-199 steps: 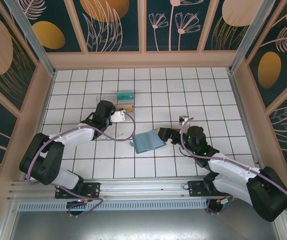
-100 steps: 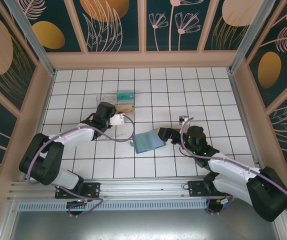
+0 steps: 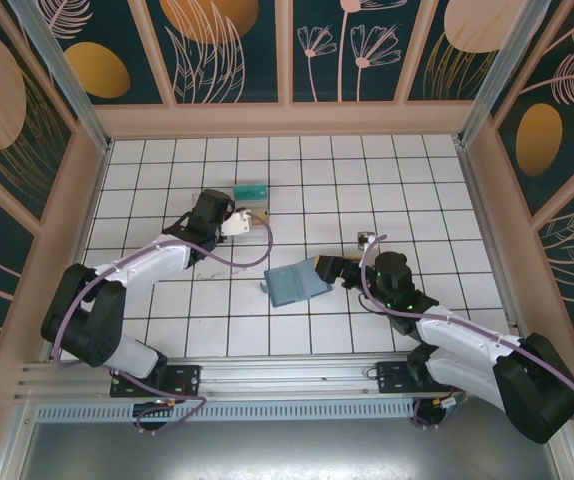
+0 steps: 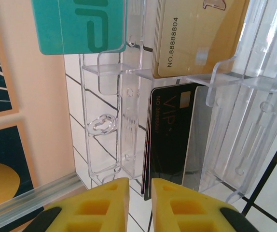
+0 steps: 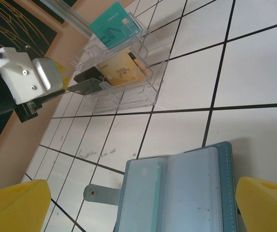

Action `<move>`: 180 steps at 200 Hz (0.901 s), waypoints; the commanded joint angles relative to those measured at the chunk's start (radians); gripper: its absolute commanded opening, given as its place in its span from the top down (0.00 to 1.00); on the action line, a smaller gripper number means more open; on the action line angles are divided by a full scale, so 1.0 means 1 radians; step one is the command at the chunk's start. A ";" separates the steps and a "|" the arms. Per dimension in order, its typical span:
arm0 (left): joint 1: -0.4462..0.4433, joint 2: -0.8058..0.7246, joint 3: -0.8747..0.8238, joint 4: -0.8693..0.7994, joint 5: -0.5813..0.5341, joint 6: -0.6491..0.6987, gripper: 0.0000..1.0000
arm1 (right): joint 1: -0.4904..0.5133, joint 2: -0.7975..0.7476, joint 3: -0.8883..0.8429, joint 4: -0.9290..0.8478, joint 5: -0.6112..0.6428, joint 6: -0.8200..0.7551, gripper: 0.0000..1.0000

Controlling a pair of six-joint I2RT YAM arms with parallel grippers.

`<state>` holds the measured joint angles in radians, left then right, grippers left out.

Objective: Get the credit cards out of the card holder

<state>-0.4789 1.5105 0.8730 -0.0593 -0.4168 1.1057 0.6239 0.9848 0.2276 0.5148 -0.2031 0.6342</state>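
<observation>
**Headcount from my remote station**

I count three thin rectangular plastic credit cards: one teal card (image 4: 78, 26), one orange-tan card (image 4: 196, 34) printed with a number, and one black card (image 4: 170, 130) lettered VIP. I cannot tell whether more are stacked behind the black one. There is one clear plastic tiered box (image 4: 112, 125). There is one flat slate-blue bifold card holder (image 5: 182, 193), with two clear-pocket halves and one snap tab. One small pale object (image 3: 365, 238) is too small for me to name. I am driving two grippers, the left gripper (image 4: 139, 203) and the right gripper (image 5: 138, 205). Each has two yellow foam fingers, four in all.
</observation>
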 commanded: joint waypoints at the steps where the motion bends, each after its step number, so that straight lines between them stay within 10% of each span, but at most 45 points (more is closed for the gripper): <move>1: -0.013 0.039 0.039 -0.064 -0.013 -0.032 0.79 | 0.005 -0.008 0.034 0.010 -0.010 0.002 0.01; 180: -0.026 0.056 0.020 -0.041 -0.037 0.004 1.00 | 0.004 -0.011 0.035 0.002 -0.002 0.001 0.01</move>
<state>-0.5034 1.5871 0.9108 -0.1009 -0.4461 1.0954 0.6239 0.9848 0.2295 0.5129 -0.2031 0.6342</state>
